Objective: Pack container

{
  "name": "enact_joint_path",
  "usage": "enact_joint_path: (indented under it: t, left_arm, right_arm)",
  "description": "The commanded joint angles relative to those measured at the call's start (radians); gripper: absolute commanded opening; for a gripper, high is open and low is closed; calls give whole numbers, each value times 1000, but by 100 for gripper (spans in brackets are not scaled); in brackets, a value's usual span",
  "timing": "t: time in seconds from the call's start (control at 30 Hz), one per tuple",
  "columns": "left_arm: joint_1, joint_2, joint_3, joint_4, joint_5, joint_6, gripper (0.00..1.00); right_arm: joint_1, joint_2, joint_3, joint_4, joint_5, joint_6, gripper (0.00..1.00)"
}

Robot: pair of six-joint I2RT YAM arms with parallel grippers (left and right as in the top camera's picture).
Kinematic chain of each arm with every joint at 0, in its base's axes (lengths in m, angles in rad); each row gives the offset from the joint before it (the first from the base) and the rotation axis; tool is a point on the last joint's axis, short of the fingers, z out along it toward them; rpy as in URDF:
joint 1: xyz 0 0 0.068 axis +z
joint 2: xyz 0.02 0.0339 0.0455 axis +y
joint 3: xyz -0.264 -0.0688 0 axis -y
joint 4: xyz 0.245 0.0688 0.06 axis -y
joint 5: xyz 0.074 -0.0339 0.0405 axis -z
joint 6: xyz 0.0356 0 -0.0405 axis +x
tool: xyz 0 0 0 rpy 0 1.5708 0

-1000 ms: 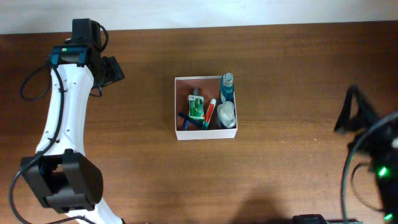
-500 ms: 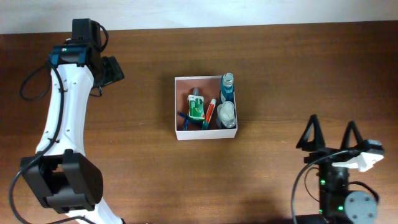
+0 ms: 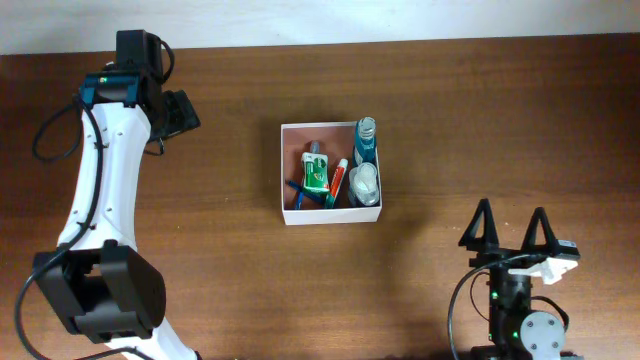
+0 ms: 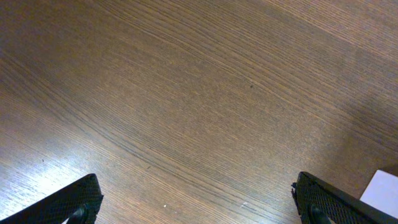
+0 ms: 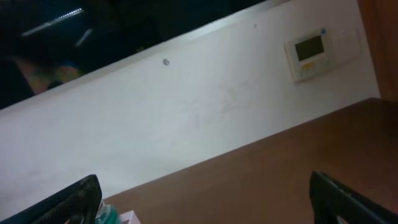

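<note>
Over table [image 4: 186,87], left tool [image 4: 196,200] wide, empty

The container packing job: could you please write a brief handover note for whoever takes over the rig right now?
Left gripper: open, empty, over bare table, left of the container.
Right gripper: open, empty, well right of the container.
Done: green tube, blue bottle and other toiletries lie inside the container.
To do: no item shows outside it; check, then finish.
</note>
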Motion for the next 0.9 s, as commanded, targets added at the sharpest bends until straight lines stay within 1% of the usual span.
enact_joint_path:
  t: [0.0, 0.07, 0.23, 0.3, 0.4, 0.87]
  left_arm:
    - [2, -18, 11, -1, -14, 5, 99]
    - [2, -18, 11, -1, -14, 5, 99]
    - [2, -18, 11, -1, -14, 5, 99]
    - [2, -18, 11, -1, -14, 5, 99]
    - [2, -18, 11, -1, -14, 5, 99]
    - [2, -18, 11, -1, -14, 5, 100]
  right_arm:
    - [6, -13, -33, 0, 19, 7, 98]
    - [6, -13, -38, -31, 19, 7, 99]
    - [6, -13, -38, -190, 20, -2, 98]
    - [6, -13, -38, -225, 19, -27, 98]
    - [6, -13, -38, -232, 15, -76, 98]
    - [6, -13, -38, -231, 8, -76, 98]
